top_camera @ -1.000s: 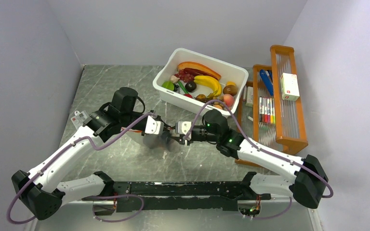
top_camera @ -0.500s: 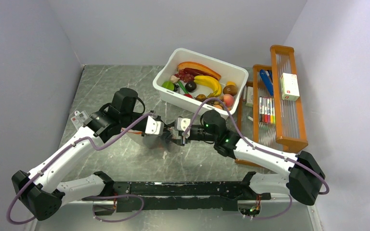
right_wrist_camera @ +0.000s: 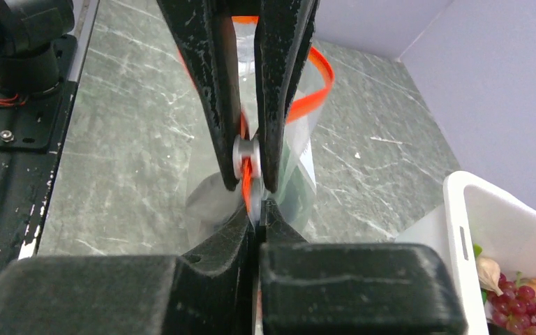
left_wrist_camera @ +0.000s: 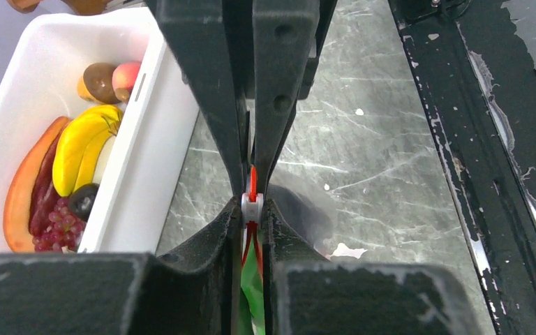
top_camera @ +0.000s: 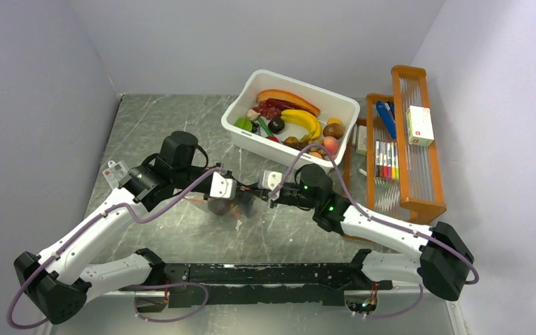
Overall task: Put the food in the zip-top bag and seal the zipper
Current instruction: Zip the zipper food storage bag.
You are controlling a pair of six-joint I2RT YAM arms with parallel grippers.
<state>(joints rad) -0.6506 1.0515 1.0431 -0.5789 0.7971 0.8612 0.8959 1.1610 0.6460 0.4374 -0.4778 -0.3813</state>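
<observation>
The clear zip-top bag [top_camera: 227, 207] hangs between my two grippers at the table's middle. In the left wrist view my left gripper [left_wrist_camera: 252, 209] is shut on the white slider [left_wrist_camera: 252, 204] of the orange-red zipper [left_wrist_camera: 252, 178], with a green food piece [left_wrist_camera: 257, 279] in the bag below. My right gripper [right_wrist_camera: 257, 206] is shut on the zipper strip [right_wrist_camera: 246, 174] right against the slider, its fingers [left_wrist_camera: 279, 84] facing mine. A loop of open strip [right_wrist_camera: 319, 87] bows out behind. In the top view the grippers [top_camera: 241, 197] [top_camera: 256, 193] nearly touch.
The white tub [top_camera: 251, 143] behind the grippers holds more toy food, including a banana [top_camera: 303, 120] and grapes [left_wrist_camera: 56, 216]. An orange wooden rack [top_camera: 408, 139] with marker pens [top_camera: 385, 160] stands at the right. The black base rail [top_camera: 265, 272] runs along the near edge.
The right gripper stayed about where it was and shut its fingers. The left gripper sank slightly, and the bag looks more gathered under it.
</observation>
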